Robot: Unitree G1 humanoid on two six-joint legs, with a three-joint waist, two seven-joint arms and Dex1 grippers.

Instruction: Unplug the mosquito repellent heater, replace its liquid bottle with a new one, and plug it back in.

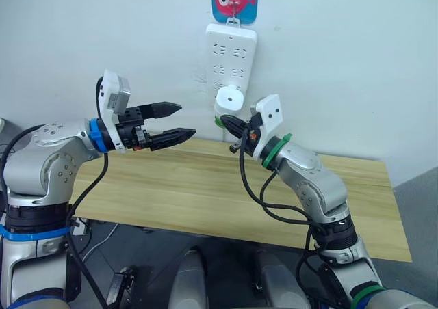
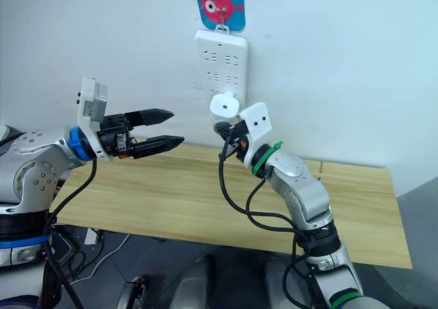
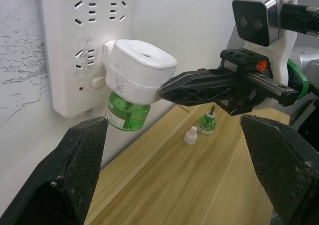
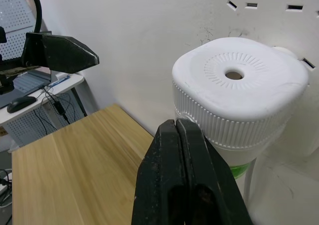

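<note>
A: Nearest the heater is the right hand (image 4: 187,150), its 2 black fingers pressed flat together, gripping nothing, tips just beside the ribbed skirt of the small rounded white plastic mosquito repellent heater (image 4: 239,93).

B: And the heater itself?

A: Plugged into a low socket of the long white plastic power strip (image 1: 231,56) hanging on the wall, with a green liquid bottle (image 3: 127,113) screwed in underneath it. The unplugging is done already, and it's back in with its new bottle.

B: The left hand (image 1: 168,123)?

A: Spread wide, holding nothing, well off to the robot's left of the heater, pointing towards it.

B: So how should the push go?

A: I'd say the right fingers have to stay shut, press on the white body rather than the green bottle, and push straight in towards the strip, so the prongs don't bind. The strip appears to hang from a hook, so it may swing; the left hand could steady it.

B: The old bottle?

A: A small green bottle (image 3: 206,123) and a small white cap (image 3: 190,135) stand on the light wooden tabletop (image 1: 205,193), below the heater and near the wall.
</note>
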